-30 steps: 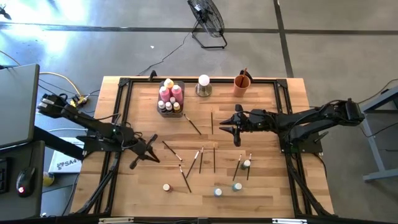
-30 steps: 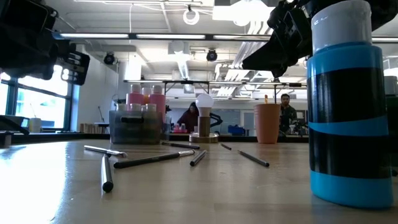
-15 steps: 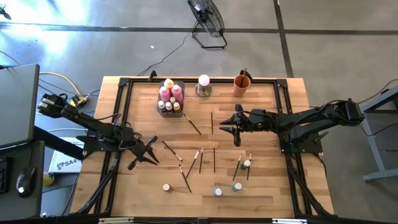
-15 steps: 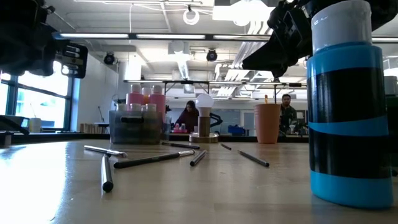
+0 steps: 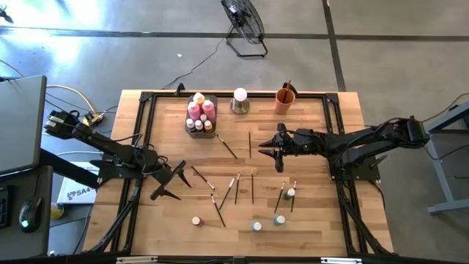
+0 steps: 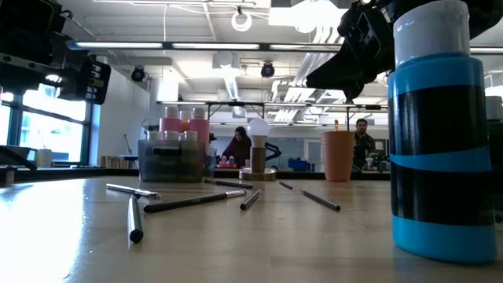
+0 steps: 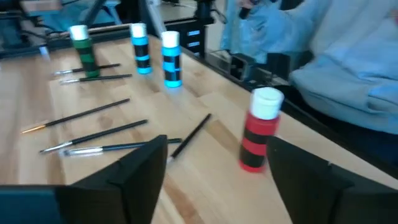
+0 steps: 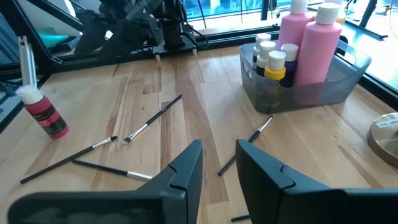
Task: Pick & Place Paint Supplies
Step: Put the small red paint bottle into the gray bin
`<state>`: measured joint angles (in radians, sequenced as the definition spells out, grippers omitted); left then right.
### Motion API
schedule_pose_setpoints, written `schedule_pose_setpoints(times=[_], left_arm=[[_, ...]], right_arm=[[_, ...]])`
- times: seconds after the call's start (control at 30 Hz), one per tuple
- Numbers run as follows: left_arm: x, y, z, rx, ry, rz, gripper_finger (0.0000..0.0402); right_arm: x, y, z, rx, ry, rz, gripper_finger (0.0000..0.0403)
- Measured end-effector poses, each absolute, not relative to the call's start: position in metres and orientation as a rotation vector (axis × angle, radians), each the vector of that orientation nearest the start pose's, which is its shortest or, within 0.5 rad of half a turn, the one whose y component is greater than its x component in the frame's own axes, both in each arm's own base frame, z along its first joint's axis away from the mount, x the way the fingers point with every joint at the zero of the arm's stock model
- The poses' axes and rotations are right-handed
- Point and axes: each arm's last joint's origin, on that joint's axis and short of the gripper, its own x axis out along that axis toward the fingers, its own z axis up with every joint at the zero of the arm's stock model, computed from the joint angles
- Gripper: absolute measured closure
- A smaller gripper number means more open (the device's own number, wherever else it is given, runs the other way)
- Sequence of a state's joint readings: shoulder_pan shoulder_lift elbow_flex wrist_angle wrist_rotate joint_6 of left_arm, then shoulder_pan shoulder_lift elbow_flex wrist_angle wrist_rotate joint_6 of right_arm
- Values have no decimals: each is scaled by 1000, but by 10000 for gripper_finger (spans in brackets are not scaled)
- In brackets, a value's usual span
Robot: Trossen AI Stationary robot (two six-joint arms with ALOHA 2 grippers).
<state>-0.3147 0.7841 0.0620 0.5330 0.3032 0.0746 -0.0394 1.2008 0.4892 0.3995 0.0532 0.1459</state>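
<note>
Worktop [image 5: 146,227]: a pale wooden surface in a dark frame is carrying all the supplies.

Left hand [image 5: 170,183]: it is hovering over the left part of the worktop, its two fingers standing wide apart and gripping nothing; in its wrist view the fingers [image 7: 134,171] are framing bare wood, with the red bottle [image 7: 259,129] just beyond them.

Right hand [image 5: 268,149]: it is hanging above the middle of the worktop, its fingers [image 8: 180,171] standing a little apart with nothing between them.

Grey tray [image 5: 188,126]: it is sitting at the far edge, left of centre, holding two tall pink bottles [image 5: 208,109], a yellow-topped bottle [image 5: 198,98] and several tiny capped bottles [image 5: 198,126].

Loose brushes [image 5: 236,188]: thin dark-handled ones are lying scattered flat across the middle of the worktop, between the two hands and nearer.

Loose small bottles: the red one [image 5: 196,220] is standing upright near the near edge on the left; two blue ones [image 5: 256,226] are standing near the near edge at centre; a green one [image 5: 291,193] is standing to their right, beside two brushes.

Orange cup [image 5: 285,97]: it is standing at the far edge, right of the white ball on a metal base [image 5: 239,100], with a dark handle sticking out of it.
</note>
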Motion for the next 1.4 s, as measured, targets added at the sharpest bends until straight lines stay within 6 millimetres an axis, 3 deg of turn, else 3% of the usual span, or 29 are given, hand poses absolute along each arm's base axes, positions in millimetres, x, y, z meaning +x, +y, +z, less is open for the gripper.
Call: schedule_pose_setpoints(times=[0.2,0.67,1.0,1.4], left_arm=[[138,-57,155,121,144,-728,106],[145,-59,153,113,139,-725,106],[161,-64,139,110,155,-733,106],[203,-82,133,59,265,-882,106]], right_arm=[[241,-13,205,133,301,-172,312],[240,-22,206,121,296,-244,312],[240,-20,205,150,299,-191,312],[240,-20,205,148,298,-192,312]])
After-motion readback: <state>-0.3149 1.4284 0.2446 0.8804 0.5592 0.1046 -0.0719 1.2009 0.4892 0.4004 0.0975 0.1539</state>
